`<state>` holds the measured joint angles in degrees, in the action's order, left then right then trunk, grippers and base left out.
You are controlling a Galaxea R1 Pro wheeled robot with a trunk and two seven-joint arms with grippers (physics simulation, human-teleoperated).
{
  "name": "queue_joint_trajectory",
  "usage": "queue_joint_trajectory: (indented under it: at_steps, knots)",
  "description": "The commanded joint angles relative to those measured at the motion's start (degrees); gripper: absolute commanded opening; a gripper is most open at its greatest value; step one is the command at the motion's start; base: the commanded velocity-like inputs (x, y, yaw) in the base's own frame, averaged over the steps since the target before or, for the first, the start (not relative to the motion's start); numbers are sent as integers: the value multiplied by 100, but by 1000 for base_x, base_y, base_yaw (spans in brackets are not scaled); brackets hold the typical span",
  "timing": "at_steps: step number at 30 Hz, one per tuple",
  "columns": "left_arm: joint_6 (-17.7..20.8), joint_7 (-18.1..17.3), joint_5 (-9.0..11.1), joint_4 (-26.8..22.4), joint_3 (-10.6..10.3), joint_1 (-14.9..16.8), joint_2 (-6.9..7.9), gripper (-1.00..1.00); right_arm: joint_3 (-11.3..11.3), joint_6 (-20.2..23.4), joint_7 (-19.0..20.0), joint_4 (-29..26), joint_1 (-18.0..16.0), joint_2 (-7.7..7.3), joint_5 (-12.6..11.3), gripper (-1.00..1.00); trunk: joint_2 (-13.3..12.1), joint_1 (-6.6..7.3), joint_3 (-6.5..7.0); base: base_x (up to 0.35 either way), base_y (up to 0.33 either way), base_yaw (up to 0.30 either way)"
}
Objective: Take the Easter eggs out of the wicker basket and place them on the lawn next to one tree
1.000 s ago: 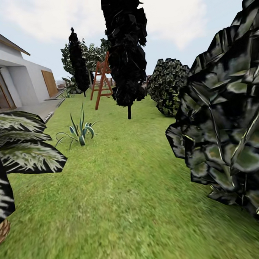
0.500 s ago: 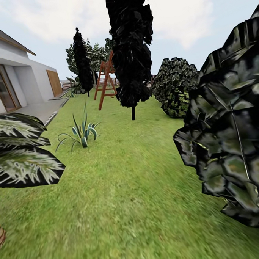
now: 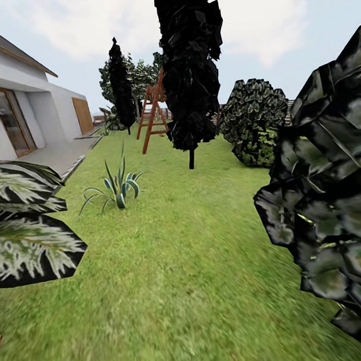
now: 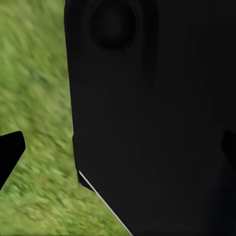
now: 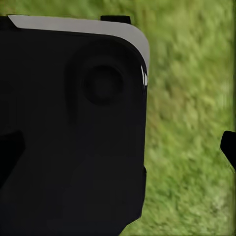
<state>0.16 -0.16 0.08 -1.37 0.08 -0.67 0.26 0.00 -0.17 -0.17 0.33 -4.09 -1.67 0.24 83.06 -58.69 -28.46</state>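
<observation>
The lawn (image 3: 179, 254) stretches ahead through the garden. The Easter eggs and the wicker basket are out of view. Far back, a tree (image 3: 140, 76) with a rounded green crown stands behind a narrow dark cone tree (image 3: 121, 85). An all-black columnar tree (image 3: 190, 69) rises mid-lawn. In the left wrist view my left gripper (image 4: 118, 147) has its fingertips (image 4: 10, 152) far apart, nothing held, over grass and a black part of the robot's body. My right gripper (image 5: 118, 147) looks the same, its fingertips (image 5: 229, 146) spread wide.
A large dark bush (image 3: 330, 204) crowds the right side and striped leaves (image 3: 24, 231) the left. A spiky plant (image 3: 117, 186), a wooden ladder (image 3: 153, 116), a round bush (image 3: 254, 121) and a white house (image 3: 24, 120) with paving lie ahead.
The whole head view has shifted: the trees, bush and house have slid rightward and the near leaves downward, so the camera has moved. Nothing on the lawn itself has moved.
</observation>
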Motion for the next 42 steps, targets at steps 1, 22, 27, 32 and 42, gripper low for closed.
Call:
queue_joint_trajectory:
  at_steps: [1,22,27,32,42]
  knots:
    - [2,-2,1,-12,1,-4,0,100,0,-1,-3,3,-4,0,3,100,2,-3,-4,336,0,243]
    - [3,-2,1,-12,1,-4,0,100,6,-1,0,4,-4,0,7,100,2,-3,-4,336,0,103]
    - [3,-2,1,-12,1,-4,0,100,8,-1,0,3,-4,0,8,100,2,-3,-4,336,0,0]
    - [2,-2,1,-12,1,-4,0,100,8,-1,0,5,-4,0,10,100,2,-3,-4,336,0,0]
    - [2,-2,1,-12,1,-4,0,100,9,-1,0,2,-4,0,11,100,2,-3,-4,336,0,0]
